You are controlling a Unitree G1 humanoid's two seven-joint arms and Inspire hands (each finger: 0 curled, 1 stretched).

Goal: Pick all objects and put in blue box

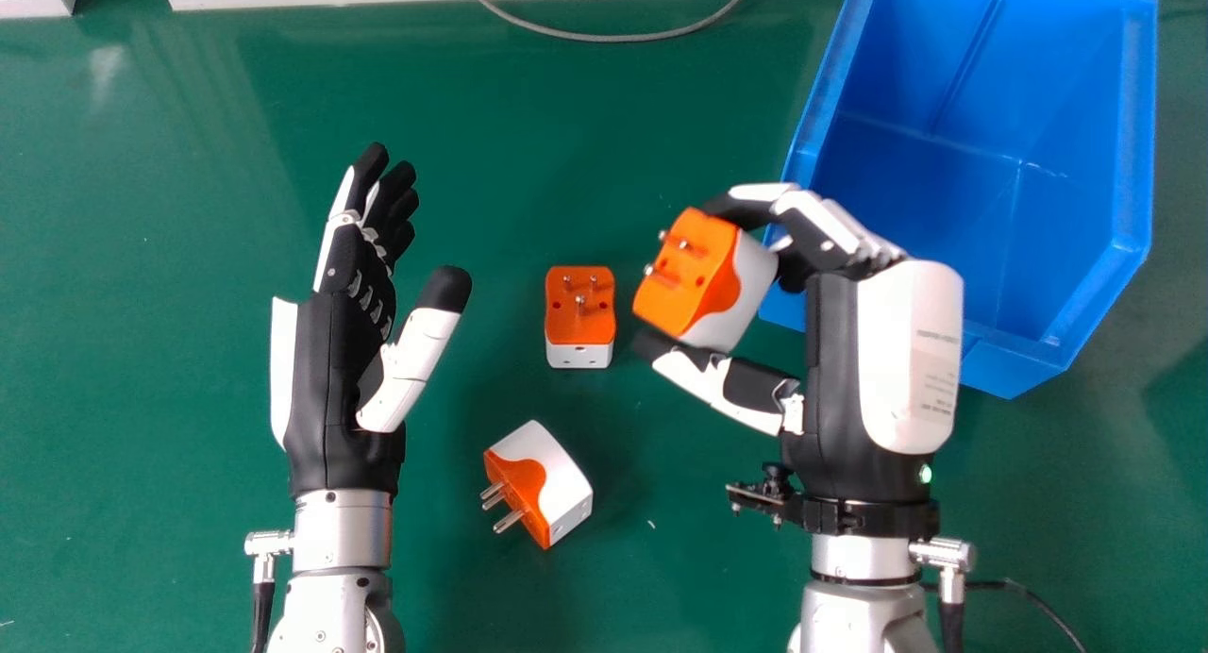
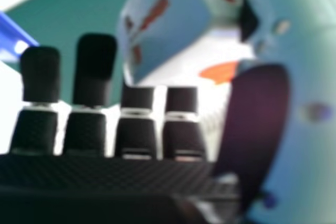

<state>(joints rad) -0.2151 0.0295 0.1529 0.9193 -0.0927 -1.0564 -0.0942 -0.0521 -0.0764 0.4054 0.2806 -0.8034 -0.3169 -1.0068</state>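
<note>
Orange and white, a three-pin plug adapter is pinched between the thumb and bent fingers of my half-closed right hand, left of the blue box, whose near left corner my hand partly covers. Two more adapters lie farther left of the box on the green tabletop, one nearer me. My left hand, farthest left, is open and empty.

A lane of desk runs between the left hand and the far adapter. The near adapter obstructs part of its near end. A narrow gap separates the far and held adapters. The blue box has an open top; its walls bound entry.
</note>
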